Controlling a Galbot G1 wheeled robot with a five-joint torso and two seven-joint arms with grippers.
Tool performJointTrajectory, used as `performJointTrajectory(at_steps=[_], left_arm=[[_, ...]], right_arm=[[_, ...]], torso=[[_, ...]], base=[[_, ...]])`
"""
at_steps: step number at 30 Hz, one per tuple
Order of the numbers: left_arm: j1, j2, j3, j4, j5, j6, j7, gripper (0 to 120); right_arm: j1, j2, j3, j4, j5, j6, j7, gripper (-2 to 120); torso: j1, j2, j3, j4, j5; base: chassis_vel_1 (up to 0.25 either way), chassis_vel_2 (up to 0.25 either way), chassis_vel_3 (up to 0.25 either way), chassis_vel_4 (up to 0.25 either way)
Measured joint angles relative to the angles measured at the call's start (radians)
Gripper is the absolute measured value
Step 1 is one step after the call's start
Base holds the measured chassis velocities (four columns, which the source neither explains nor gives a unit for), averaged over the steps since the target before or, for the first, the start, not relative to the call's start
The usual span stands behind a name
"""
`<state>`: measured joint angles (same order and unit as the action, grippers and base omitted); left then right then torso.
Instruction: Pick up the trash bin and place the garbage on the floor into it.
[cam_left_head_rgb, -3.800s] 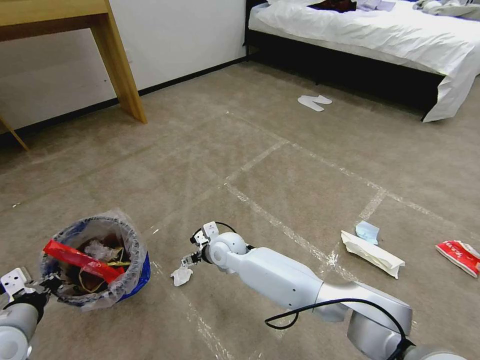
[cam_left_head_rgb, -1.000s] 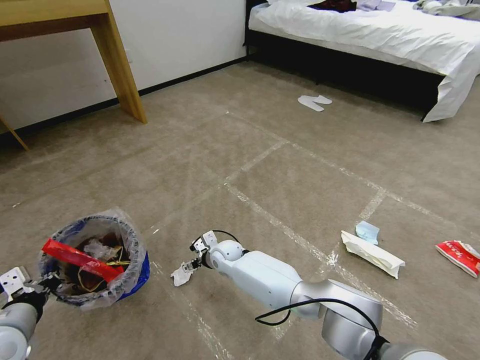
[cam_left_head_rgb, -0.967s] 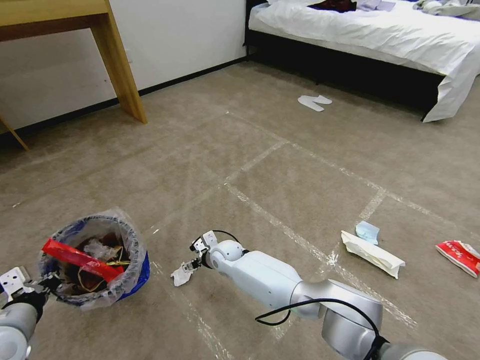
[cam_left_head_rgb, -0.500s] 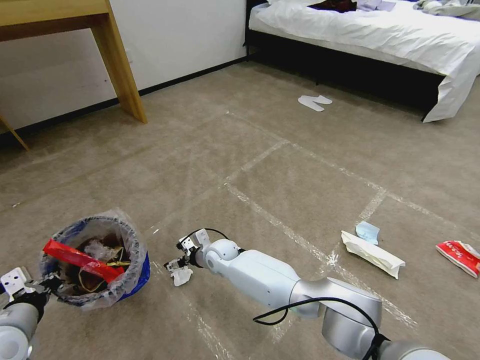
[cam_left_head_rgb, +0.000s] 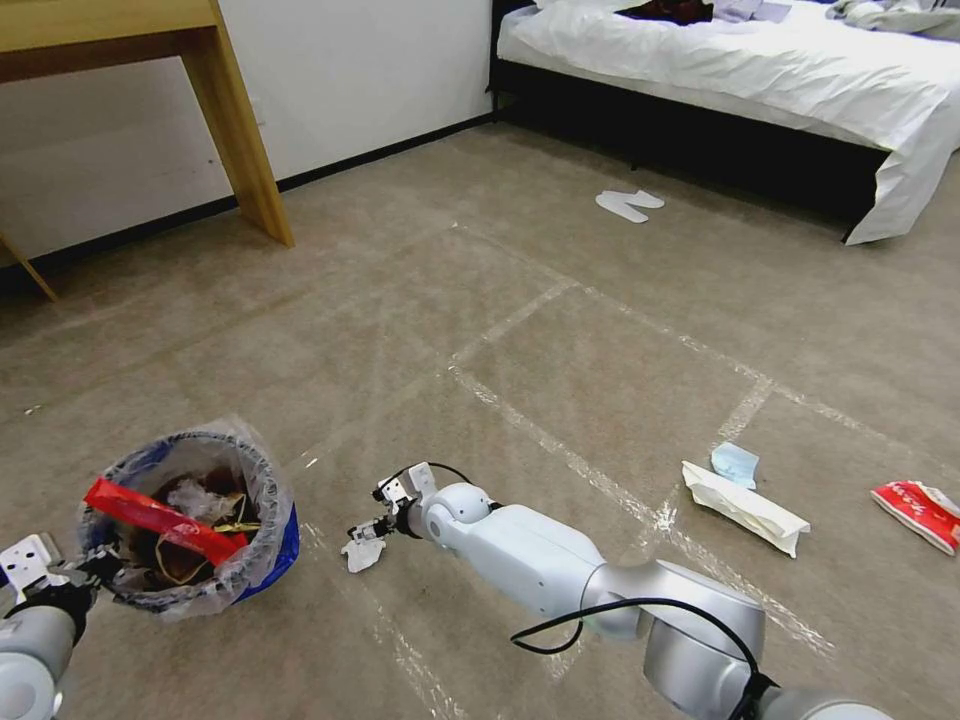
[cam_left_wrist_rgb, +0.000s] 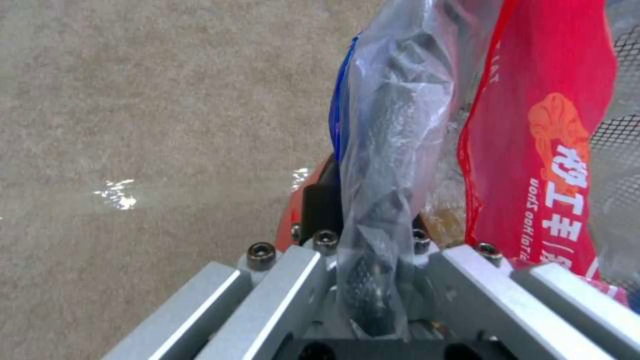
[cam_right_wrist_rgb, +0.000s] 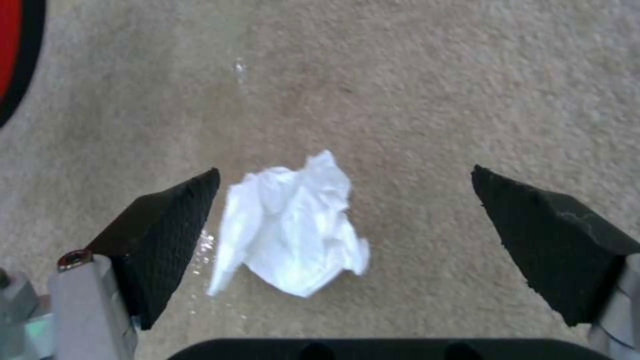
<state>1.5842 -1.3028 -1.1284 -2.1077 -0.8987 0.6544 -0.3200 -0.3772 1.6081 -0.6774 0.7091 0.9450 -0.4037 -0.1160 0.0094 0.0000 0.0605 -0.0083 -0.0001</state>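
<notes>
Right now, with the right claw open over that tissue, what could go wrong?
1. The crumpled tissue sits off-centre, close to one pad of the right claw; closing may push it aside rather than pinch it.
2. It lies flat on the carpet, so the pads could snag pile or close above it.
3. The left claw holds the trash bin by rim and loose liner; the red wrapper pokes out and could fall if the bin tips.

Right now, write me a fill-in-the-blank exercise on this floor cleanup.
1. The left hand is shut on the rim of the ____.
2. The right hand is ____, its pads on either side of the crumpled tissue.
3. The tissue lies on the ____.
4. The red wrapper strip is inside the ____.

Missing: trash bin; open; carpet; trash bin
</notes>
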Motion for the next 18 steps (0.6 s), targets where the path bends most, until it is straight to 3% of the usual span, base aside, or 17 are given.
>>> performJointTrajectory(at_steps=[18], left_arm=[[0.003,-0.024,0.005,-0.01,0.013,0.001,0.0,0]], right_arm=[[-0.022,0.0,-0.004,-0.026,-0.031,0.009,-0.04,97]], torso=[[0.0,0.0,0.0,0.0,-0.0001]], base=[[0.0,0.0,0.0,0.0]])
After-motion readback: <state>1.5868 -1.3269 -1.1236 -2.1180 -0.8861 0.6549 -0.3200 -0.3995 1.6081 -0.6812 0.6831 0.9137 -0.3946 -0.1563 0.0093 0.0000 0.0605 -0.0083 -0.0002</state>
